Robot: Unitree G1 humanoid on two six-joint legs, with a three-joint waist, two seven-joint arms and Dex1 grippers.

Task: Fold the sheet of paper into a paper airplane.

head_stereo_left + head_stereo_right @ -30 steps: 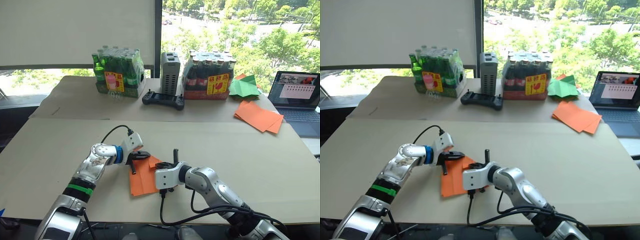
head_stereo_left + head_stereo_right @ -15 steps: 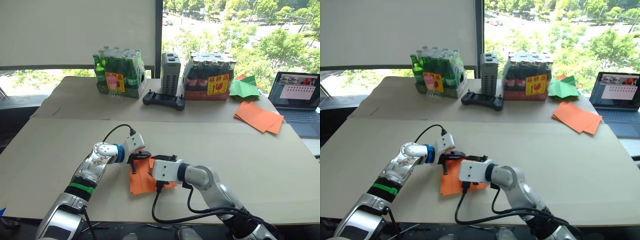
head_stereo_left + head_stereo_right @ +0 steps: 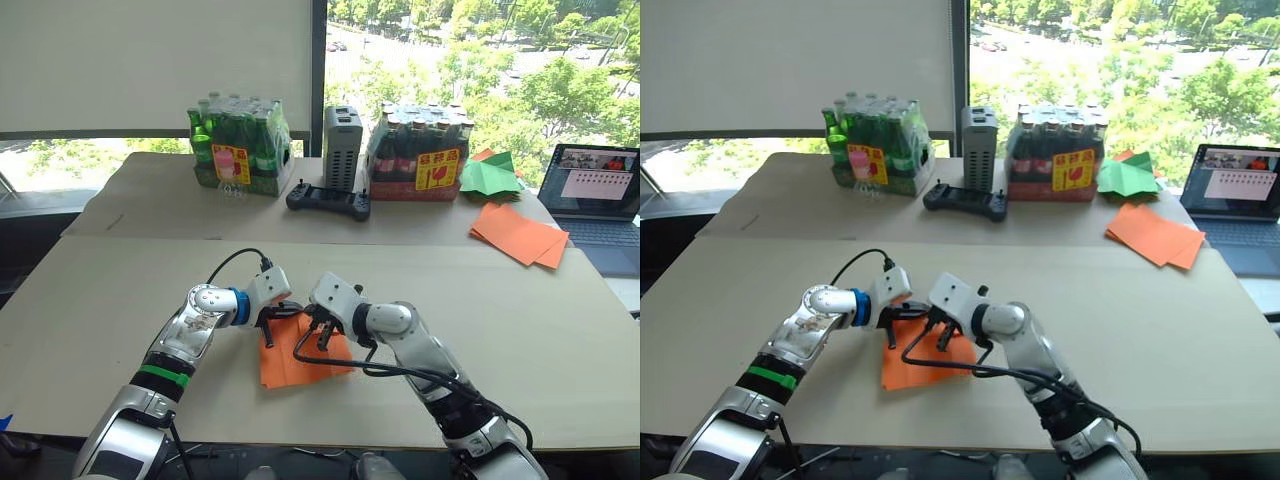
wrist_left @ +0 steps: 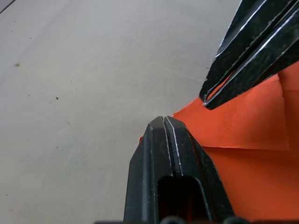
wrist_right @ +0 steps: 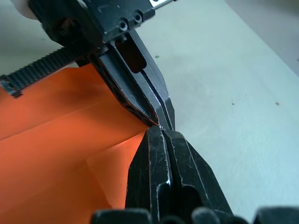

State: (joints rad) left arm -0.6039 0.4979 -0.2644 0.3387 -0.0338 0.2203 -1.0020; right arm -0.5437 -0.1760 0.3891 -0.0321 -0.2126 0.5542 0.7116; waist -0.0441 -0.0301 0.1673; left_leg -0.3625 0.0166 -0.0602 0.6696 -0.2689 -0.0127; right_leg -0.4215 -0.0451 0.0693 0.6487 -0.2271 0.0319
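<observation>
The pale tabletop (image 3: 120, 300) spans the whole scene, with a second, similar surface butted against its far edge. On that far surface stand two shrink-wrapped packs of bottles, a green-bottle pack (image 3: 237, 150) to the left and a dark-bottle pack (image 3: 415, 152) to the right, with a grey upright box (image 3: 341, 148) between them and a black handheld controller (image 3: 328, 201) lying just in front. At the far right sits an open laptop (image 3: 594, 205), and near it a pile of flat orange sheets (image 3: 518, 233) with a green paper shape (image 3: 488, 175) behind it. Near the front middle of the tabletop lies the sheet of paper (image 3: 290, 355), bright orange, creased, with a corner raised where both arms meet. The left end effector (image 3: 272, 322) comes in from the left; in its wrist view its two black fingers (image 4: 170, 154) are pressed together at the paper's edge, and the right wrist view shows orange paper pinched between them. The right end effector (image 3: 322, 328) reaches in from the right, its fingers (image 5: 163, 163) also pressed flat together, tip almost touching the left one's tip at the same corner; I cannot tell whether paper sits between them.
</observation>
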